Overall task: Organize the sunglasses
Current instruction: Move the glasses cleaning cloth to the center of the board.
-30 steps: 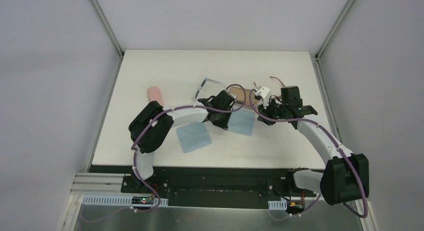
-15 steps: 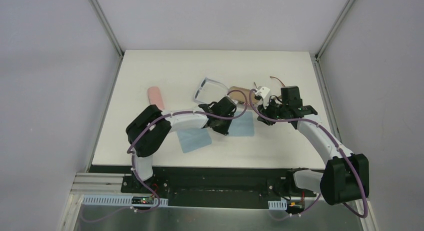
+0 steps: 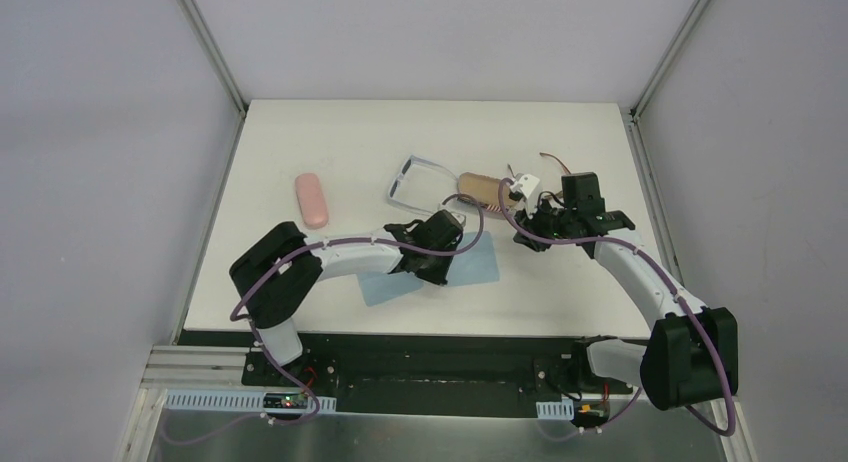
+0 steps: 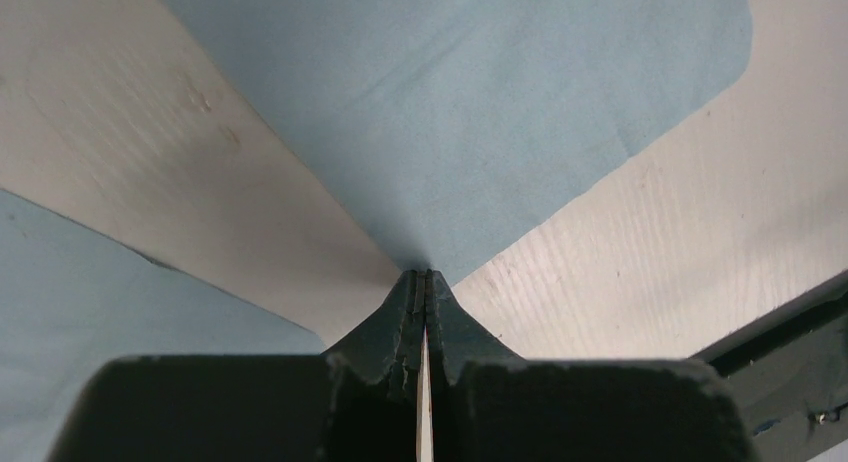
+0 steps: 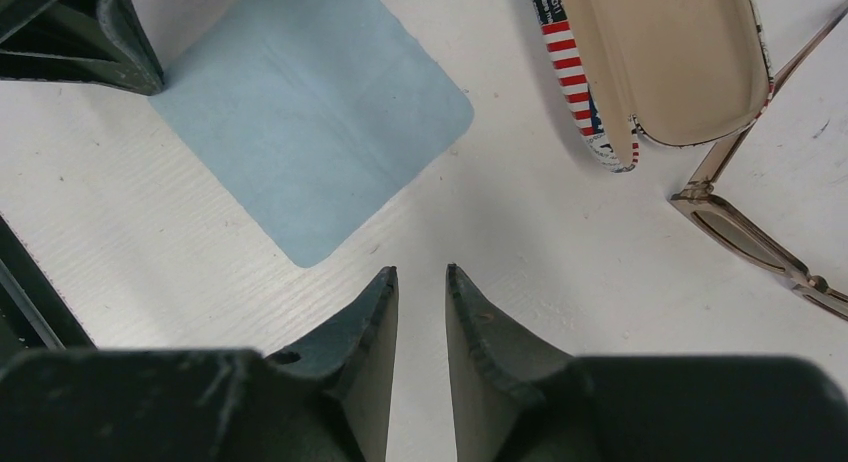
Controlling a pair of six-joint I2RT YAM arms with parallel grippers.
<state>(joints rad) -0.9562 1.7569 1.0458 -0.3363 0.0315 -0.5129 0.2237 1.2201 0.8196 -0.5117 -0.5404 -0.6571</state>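
On the white worktop [image 3: 330, 142], my left arm covers most of the nearer light blue square cloth [image 3: 385, 287], and from overhead its wrist hides the fingertips. The right wrist does the same overhead to much of the thin brown-framed sunglasses [image 5: 745, 237]. In the right wrist view that pair is cut off at the picture's edge, so I see only one lens and one temple.

The left pincer [image 4: 425, 282] is pressed shut on one corner of the other light blue cloth [image 4: 450, 112], which lies flat beyond it. The right pincer [image 5: 421, 274] stands over bare worktop with a narrow gap between its fingers and nothing in it. The brown pair lies ahead of it and to the right. One temple runs alongside the open oblong case with tan lining and a stars-and-stripes rim [image 5: 660, 62]; I cannot tell whether they touch. The pale whitish-lilac translucent sunglasses [image 3: 410, 179] rest farther out, just left of that case and well apart from both pincers.

Since a second ago the left arm has drawn back toward the near edge, taking the pinched cloth with it. This has uncovered the whole oblong pink case [image 3: 311, 200]. The right arm has not moved.
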